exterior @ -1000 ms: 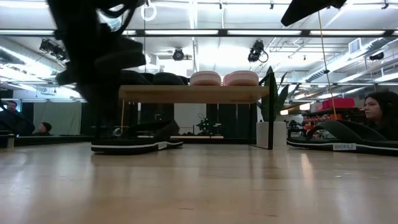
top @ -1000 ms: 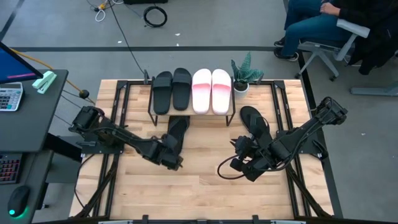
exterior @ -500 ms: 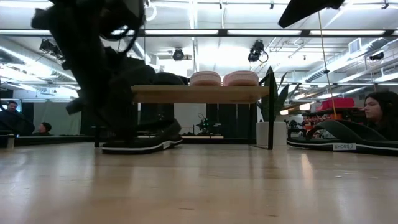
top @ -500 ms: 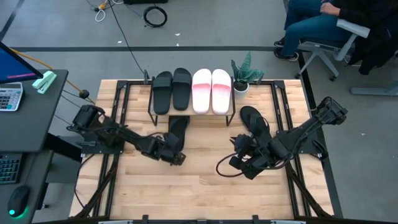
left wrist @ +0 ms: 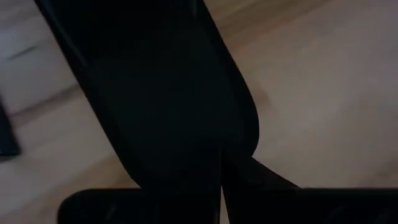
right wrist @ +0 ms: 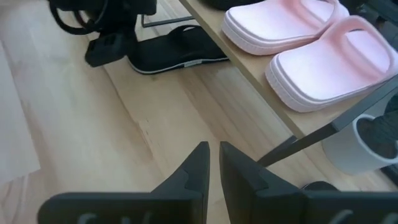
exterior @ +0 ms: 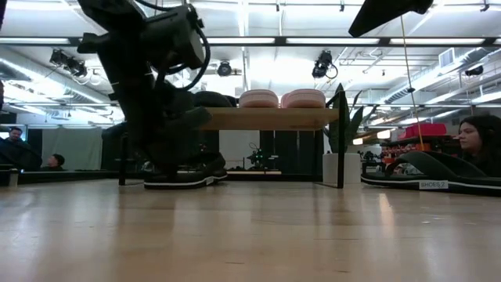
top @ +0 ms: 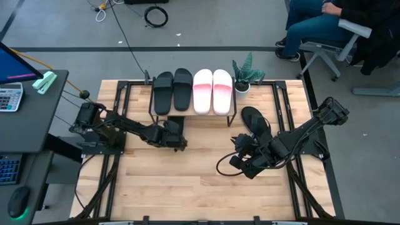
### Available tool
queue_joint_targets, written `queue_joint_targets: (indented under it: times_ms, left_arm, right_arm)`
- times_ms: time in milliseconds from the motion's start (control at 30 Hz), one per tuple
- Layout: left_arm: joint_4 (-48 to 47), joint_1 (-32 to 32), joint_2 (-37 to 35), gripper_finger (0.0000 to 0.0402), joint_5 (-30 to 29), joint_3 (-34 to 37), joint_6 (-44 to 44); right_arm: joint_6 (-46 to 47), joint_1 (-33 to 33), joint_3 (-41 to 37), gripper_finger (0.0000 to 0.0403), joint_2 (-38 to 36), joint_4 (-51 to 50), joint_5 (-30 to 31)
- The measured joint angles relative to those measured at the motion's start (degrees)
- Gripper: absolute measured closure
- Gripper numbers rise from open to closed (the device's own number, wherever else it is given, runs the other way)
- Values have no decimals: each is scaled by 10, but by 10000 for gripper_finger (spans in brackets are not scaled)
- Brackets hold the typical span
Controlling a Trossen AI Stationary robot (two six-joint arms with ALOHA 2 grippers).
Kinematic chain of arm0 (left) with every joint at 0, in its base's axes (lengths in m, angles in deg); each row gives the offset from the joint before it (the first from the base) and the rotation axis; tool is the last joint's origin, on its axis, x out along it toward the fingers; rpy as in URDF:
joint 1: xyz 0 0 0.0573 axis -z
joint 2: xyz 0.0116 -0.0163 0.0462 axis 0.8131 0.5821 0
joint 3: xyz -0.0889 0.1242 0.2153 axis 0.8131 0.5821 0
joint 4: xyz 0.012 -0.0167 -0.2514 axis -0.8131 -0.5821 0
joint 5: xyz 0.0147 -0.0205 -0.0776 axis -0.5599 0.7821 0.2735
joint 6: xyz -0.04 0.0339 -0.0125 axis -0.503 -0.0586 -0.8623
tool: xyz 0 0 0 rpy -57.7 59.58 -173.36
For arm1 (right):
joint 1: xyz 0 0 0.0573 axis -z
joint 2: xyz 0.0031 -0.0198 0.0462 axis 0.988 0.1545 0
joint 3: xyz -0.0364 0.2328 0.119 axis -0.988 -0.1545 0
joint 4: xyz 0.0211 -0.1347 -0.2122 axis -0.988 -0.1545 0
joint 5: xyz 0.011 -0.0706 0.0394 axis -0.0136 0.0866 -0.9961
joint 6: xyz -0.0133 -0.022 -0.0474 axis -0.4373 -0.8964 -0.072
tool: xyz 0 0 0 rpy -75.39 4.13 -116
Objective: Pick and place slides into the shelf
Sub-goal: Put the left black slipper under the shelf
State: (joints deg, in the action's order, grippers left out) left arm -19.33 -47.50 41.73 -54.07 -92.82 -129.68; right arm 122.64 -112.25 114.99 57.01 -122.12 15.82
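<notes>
Left pincer [top: 177,141]: clamped together on the flip-flop [top: 175,127]; we judged it needed sliding flat under the shelf [top: 212,112].
Right pincer [top: 240,164]: nearly together, empty.

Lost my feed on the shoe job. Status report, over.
Left tool shut on flip-flop, at the shelf front. Right tool idle mid-table, empty. Second flip-flop on table. Nothing in the way.

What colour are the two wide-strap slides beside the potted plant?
Pale pink wide-strap slides, clearest in the right wrist view.
</notes>
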Motion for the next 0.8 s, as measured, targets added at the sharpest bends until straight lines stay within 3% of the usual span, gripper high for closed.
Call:
queue_joint_targets:
  times_ms: [400, 633, 800]
  left_arm:
    - [-46, -20, 0, 397, -4, 0, -7]
    - [-125, -19, 0, 398, -17, 0, -70]
    - [-116, -8, 1, 396, -19, 0, -79]
  right_arm:
    - [40, -43, 0, 360, 0, 0, -3]
    - [77, -79, 0, 360, 0, 0, -4]
    - [87, -96, 0, 360, 0, 0, -4]
